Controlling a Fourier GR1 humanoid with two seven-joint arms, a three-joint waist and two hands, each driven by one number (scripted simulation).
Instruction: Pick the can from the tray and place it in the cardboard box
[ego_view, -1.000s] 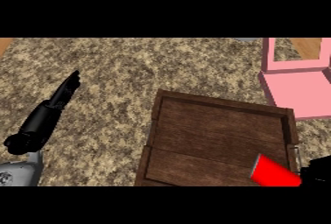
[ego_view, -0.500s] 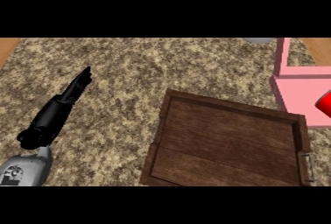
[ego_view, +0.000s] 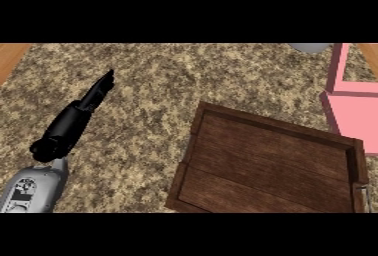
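Straight fingers of the left hand (ego_view: 74, 125) are resting open over the speckled counter (ego_view: 148, 80), well apart from the dark wooden tray (ego_view: 266, 165), while the pink box (ego_view: 347, 100) is sitting at the right edge; the can and right hand are showing nowhere.

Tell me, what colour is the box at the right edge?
Pink; the open box shows in the head view.
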